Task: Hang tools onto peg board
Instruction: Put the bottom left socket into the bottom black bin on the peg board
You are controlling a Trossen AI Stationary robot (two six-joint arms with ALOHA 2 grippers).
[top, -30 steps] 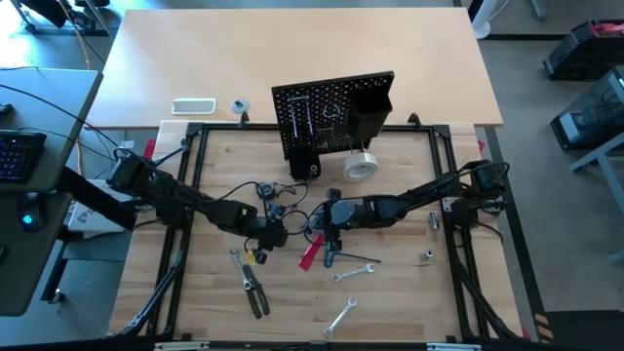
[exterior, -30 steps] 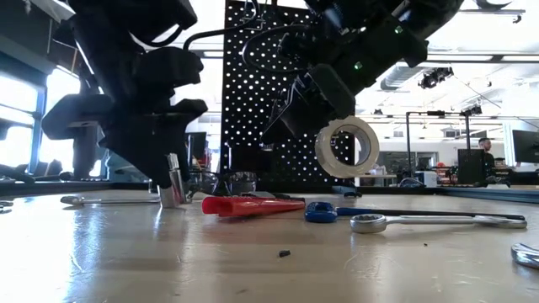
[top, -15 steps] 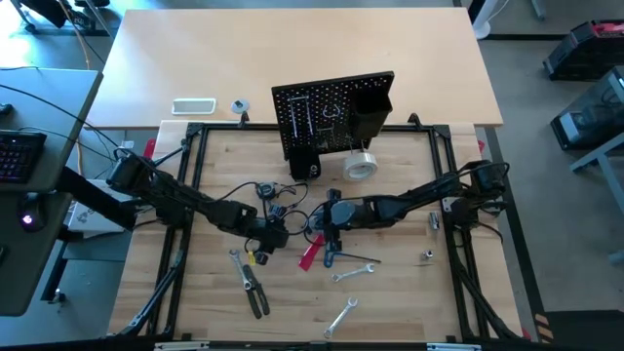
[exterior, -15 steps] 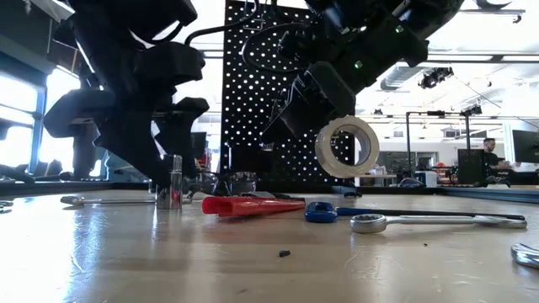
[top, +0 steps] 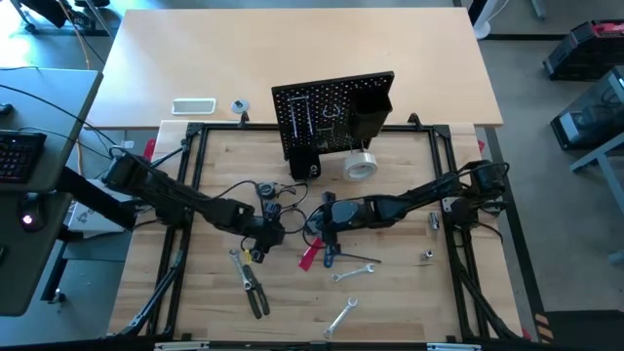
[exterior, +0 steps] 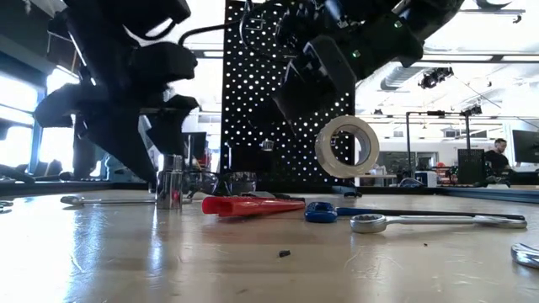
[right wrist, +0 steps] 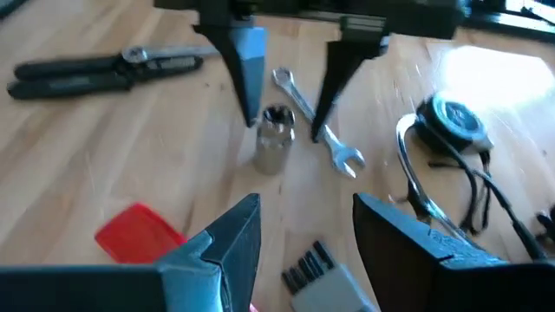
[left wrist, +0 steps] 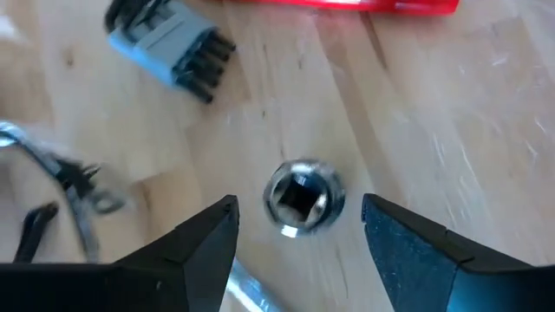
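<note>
While both arms reach over the middle of the wooden worktop (top: 400,292) in the high view, the peg board (top: 331,115) stands upright at the far side with a tape roll (top: 360,165) hanging from it; the left end effector (top: 259,241) hangs above the socket, too small to pick out from up here, and the right end effector (top: 323,222) waits above a red-handled cutter (top: 310,255).

Seen from the low view, the socket (exterior: 171,191) stands on end, its long axis vertical, mouth up, apart from the red handle lying flat just beside it; a long wrench (exterior: 425,221) lies level nearby.

Looking down the left wrist view, the left end effector (left wrist: 299,227) is released, its jaws spread either side of the socket (left wrist: 302,196) without touching it; the square drive hole faces the camera. A hex key set (left wrist: 169,48) lies farther off.

From the right wrist view, the right end effector (right wrist: 303,225) is also spread and empty, facing the socket (right wrist: 273,140), with pliers (right wrist: 100,69) behind.

Judging by its polished steel, the socket is likely stiff, dense for its size and slippery, prone to tip or roll; a hold low across the round wall seems safest.
</note>
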